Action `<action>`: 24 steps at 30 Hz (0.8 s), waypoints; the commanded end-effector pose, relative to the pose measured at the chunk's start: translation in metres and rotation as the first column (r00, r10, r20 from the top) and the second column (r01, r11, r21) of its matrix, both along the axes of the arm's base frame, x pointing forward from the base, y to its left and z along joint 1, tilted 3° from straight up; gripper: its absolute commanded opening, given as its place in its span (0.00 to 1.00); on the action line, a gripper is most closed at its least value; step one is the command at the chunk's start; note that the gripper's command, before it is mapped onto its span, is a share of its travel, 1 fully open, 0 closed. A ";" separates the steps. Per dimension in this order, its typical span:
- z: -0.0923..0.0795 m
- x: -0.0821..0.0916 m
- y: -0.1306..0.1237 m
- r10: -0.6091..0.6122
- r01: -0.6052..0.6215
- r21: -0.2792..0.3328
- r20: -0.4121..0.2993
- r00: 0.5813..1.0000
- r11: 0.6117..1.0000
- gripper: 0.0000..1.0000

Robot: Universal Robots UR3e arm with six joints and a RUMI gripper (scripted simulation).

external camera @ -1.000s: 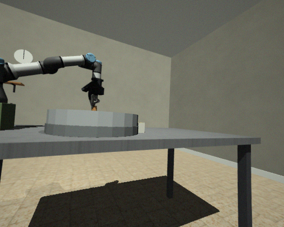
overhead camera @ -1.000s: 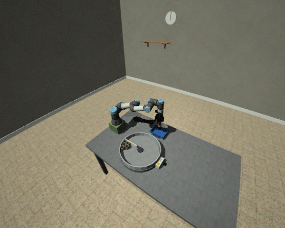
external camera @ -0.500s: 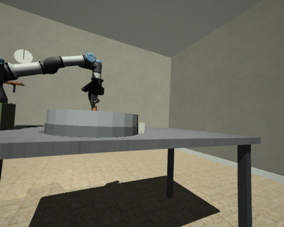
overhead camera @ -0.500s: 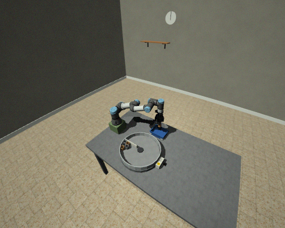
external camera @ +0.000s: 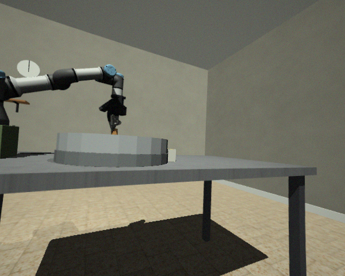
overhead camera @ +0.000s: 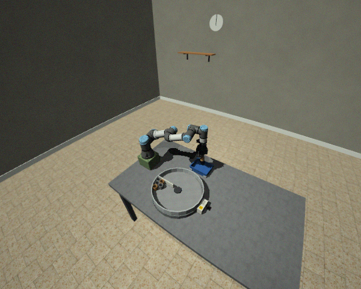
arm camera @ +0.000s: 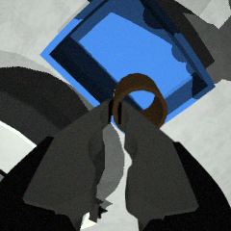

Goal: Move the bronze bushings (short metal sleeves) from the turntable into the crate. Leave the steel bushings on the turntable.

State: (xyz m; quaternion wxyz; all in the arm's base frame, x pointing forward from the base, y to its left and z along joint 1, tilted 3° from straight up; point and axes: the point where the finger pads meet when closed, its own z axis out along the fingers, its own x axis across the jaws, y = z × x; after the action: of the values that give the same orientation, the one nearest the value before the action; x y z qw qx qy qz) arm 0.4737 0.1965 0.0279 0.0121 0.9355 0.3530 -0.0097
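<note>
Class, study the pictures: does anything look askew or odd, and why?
The bronze sleeve looks askew: the pincer grips it by one wall, so it hangs off to one side rather than centred between the fingertips.

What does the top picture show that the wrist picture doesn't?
Only the top view: the clock, the shelf and the green block under the arm.

Only the wrist view: a close look down through the held bushing's hole.

Both: the blue crate, and the jaws pinching that bronze bushing by its wall.
</note>
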 end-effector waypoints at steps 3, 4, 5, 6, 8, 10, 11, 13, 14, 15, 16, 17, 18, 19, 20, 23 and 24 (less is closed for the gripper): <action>0.001 0.001 0.000 0.000 0.000 0.001 0.004 1.000 1.000 0.00; 0.001 0.001 0.000 0.000 0.000 0.001 0.004 1.000 1.000 0.00; 0.001 0.001 0.000 0.000 0.000 0.001 0.004 1.000 1.000 0.00; 0.001 0.001 0.000 0.000 0.000 0.000 0.004 1.000 1.000 0.00; 0.001 0.001 0.000 0.000 0.000 0.000 0.004 1.000 1.000 0.00; 0.001 0.001 0.000 0.001 -0.001 0.000 0.004 1.000 1.000 0.00; 0.001 0.001 0.000 0.001 -0.001 0.000 0.004 1.000 1.000 0.00; 0.001 0.001 0.000 0.001 -0.001 -0.001 0.004 1.000 1.000 0.00; 0.001 0.001 0.000 0.001 -0.001 -0.001 0.004 1.000 1.000 0.00; 0.001 0.001 0.000 0.001 -0.001 -0.001 0.004 1.000 1.000 0.00; 0.001 0.001 0.000 0.001 -0.001 -0.001 0.004 1.000 1.000 0.00; 0.000 0.001 0.000 0.001 -0.001 -0.002 0.004 1.000 1.000 0.00; 0.000 0.001 0.000 0.002 -0.002 -0.002 0.004 1.000 1.000 0.00; 0.000 0.001 0.000 0.002 -0.002 -0.003 0.004 1.000 1.000 0.00; 0.000 0.001 0.000 0.002 -0.002 -0.003 0.004 1.000 1.000 0.00; -0.001 0.001 0.000 0.003 -0.003 -0.005 0.005 1.000 1.000 0.00; -0.001 0.001 0.000 0.004 -0.004 -0.006 0.005 1.000 1.000 0.00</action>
State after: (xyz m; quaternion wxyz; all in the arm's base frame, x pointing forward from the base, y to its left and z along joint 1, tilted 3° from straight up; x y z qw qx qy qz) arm 0.4740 0.1963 0.0261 0.0144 0.9350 0.3542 -0.0104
